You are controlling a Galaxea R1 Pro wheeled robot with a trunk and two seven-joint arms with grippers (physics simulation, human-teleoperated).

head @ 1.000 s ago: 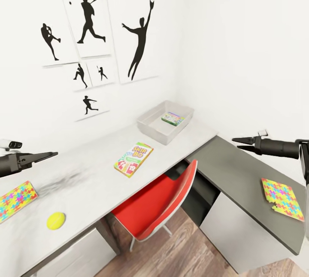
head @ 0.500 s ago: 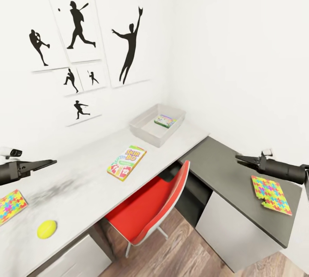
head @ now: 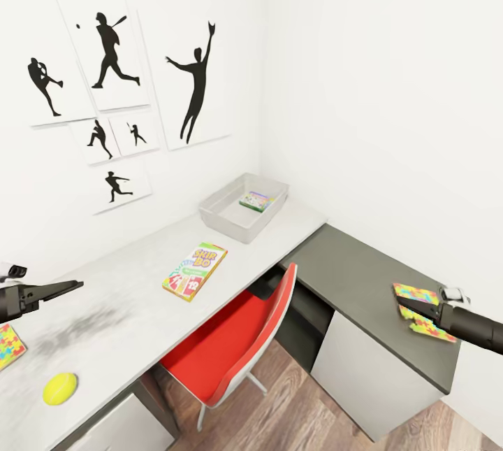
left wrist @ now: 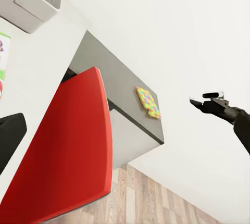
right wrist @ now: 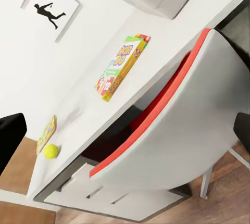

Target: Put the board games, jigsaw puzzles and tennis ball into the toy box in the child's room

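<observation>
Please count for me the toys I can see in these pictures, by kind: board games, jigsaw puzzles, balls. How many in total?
Board games: 2, the Skip-Bo box on the table and a small one in the toy box.
Jigsaw puzzles: 2, one on the table, one on the dark side desk.
Tennis ball: 1.
Total: 5.

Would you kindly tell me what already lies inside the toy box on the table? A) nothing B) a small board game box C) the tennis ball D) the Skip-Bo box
B: the head view shows a small board game box inside the toy box; the Skip-Bo box and tennis ball lie outside on the table.
</observation>
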